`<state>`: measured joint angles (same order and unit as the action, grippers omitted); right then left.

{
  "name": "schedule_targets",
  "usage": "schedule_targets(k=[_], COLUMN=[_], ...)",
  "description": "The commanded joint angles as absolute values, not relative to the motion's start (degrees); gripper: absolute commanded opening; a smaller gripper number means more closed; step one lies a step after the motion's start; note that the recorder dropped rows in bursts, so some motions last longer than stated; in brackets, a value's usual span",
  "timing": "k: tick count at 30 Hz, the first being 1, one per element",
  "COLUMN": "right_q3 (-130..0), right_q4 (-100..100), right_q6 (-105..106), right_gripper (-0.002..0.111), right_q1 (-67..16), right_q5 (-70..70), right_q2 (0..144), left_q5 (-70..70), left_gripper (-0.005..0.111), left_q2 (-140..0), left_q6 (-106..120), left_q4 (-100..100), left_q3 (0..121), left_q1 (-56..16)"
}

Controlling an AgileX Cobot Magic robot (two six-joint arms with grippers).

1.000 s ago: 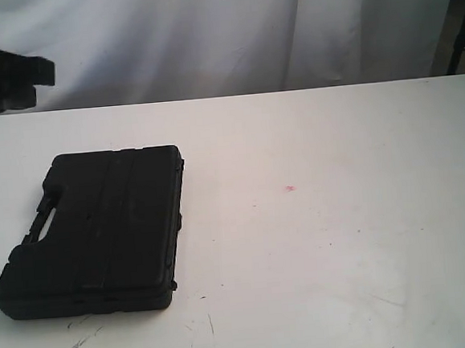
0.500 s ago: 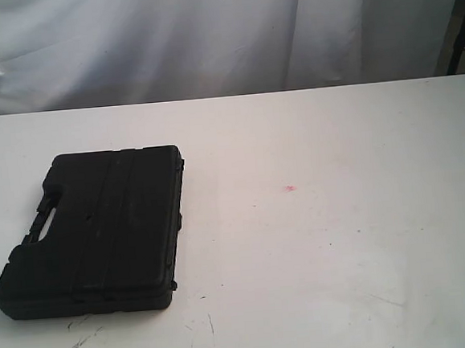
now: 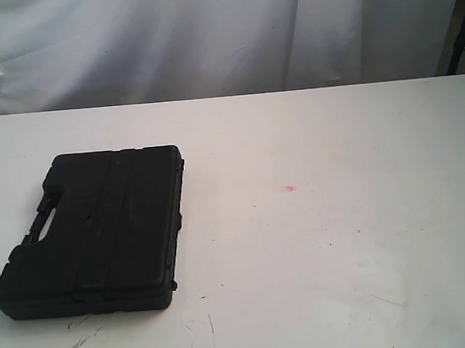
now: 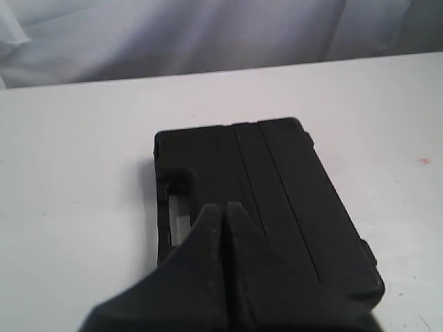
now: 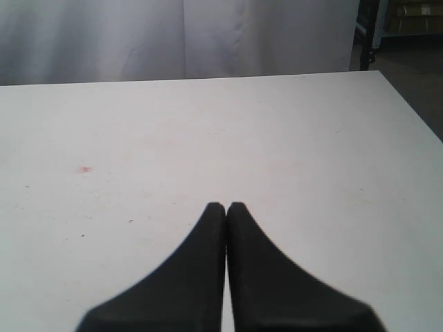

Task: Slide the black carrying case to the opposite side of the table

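The black carrying case (image 3: 96,231) lies flat on the left part of the white table (image 3: 326,231), its handle cut-out on its left edge. Neither arm shows in the exterior view. In the left wrist view my left gripper (image 4: 223,207) is shut with nothing between its fingers, held above the case (image 4: 277,187) close to the handle cut-out. My right gripper (image 5: 225,206) is also shut and empty, over bare table (image 5: 277,138) with no case in its view.
A small red mark (image 3: 290,189) sits on the tabletop right of the case. Dark scuffs (image 3: 81,347) mark the front left of the table. White cloth (image 3: 205,31) hangs behind the far edge. A dark stand (image 3: 459,35) is at the back right.
A dark arm part seen at the upper left edge a second ago has left the exterior view. The case has not moved.
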<state>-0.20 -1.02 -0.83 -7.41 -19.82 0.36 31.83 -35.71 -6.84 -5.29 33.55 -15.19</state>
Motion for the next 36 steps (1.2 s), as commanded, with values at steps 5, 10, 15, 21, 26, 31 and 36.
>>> schedule_targets(k=[5,10,15,21,26,31,36], right_q3=[0.0,0.0,0.0,0.0,0.0,0.0,0.0], right_q4=[-1.1,-1.1,-1.1,-1.1,-1.1,-1.1,-1.1], right_q6=[-0.8,-0.8,-0.8,-0.8,-0.8,-0.8,-0.8], right_gripper=[0.0,0.0,0.0,0.0,0.0,0.0,0.0], right_q1=[-7.0,-7.0,-7.0,-7.0,-7.0,-7.0,-7.0], right_q5=[-19.8,-19.8,-19.8,-19.8,-19.8,-19.8,-19.8], right_q2=[0.0,0.0,0.0,0.0,0.0,0.0,0.0], left_q5=[32.0,25.1,22.0,20.5,18.0,14.5,14.0], left_gripper=[0.0,0.0,0.0,0.0,0.0,0.0,0.0], left_q2=[-26.2,-16.3,-9.4,-4.8,-4.7,-4.7,-3.5], left_q6=[-7.5,-7.5,-7.5,-7.5,-7.5,-7.5,-7.1], left_q4=[-1.4,-1.1,-1.4,-1.4,-1.4,-1.2,0.0], left_q3=[27.1,20.3,14.4,10.4,8.3,5.7,2.0], left_q1=[-8.1,-3.2,-2.2,-2.2,-2.2,-2.2,-2.2])
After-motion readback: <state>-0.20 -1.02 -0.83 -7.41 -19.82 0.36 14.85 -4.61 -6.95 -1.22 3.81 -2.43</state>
